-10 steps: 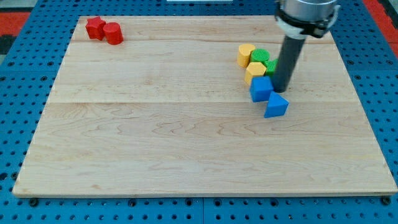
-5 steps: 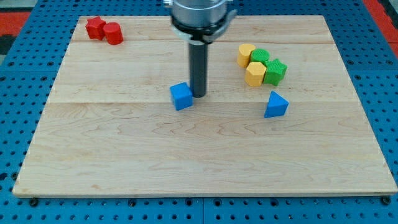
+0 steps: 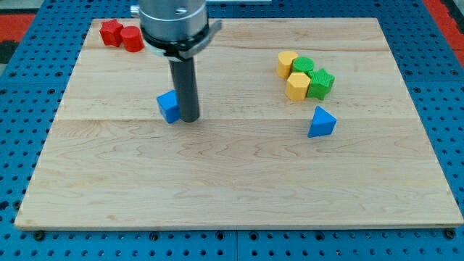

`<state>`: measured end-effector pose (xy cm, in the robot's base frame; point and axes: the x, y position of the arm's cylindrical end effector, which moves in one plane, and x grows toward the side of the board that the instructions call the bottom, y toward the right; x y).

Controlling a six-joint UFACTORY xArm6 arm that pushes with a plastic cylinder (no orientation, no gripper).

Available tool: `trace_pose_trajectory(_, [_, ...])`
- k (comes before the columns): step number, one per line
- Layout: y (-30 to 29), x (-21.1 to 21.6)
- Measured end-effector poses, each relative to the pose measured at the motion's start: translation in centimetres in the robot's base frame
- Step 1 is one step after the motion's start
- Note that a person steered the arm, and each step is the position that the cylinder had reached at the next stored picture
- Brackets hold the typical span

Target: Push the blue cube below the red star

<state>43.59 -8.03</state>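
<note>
The blue cube [image 3: 168, 106] lies on the wooden board [image 3: 232, 174], left of the middle. My tip [image 3: 189, 118] stands right against the cube's right side. The red star [image 3: 110, 31] sits at the view's top left corner of the board, well above and left of the cube. A red cylinder [image 3: 132, 38] touches the star's right side.
At the view's right are two yellow blocks [image 3: 287, 63] [image 3: 297, 85], a green block [image 3: 304, 66] and a green star-like block [image 3: 320, 83] in a cluster. A blue triangular block [image 3: 321, 122] lies below them.
My tip has swept from the cluster at the right to left of the middle, sliding the blue cube leftward with it. The other blocks have stayed put.
</note>
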Motion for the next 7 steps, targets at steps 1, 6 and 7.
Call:
trace_pose_trajectory(1, [-2.4, -0.3])
trace_pose_trajectory(6, [-15.6, -12.7])
trace_pose_trajectory(7, [-16.2, -13.4])
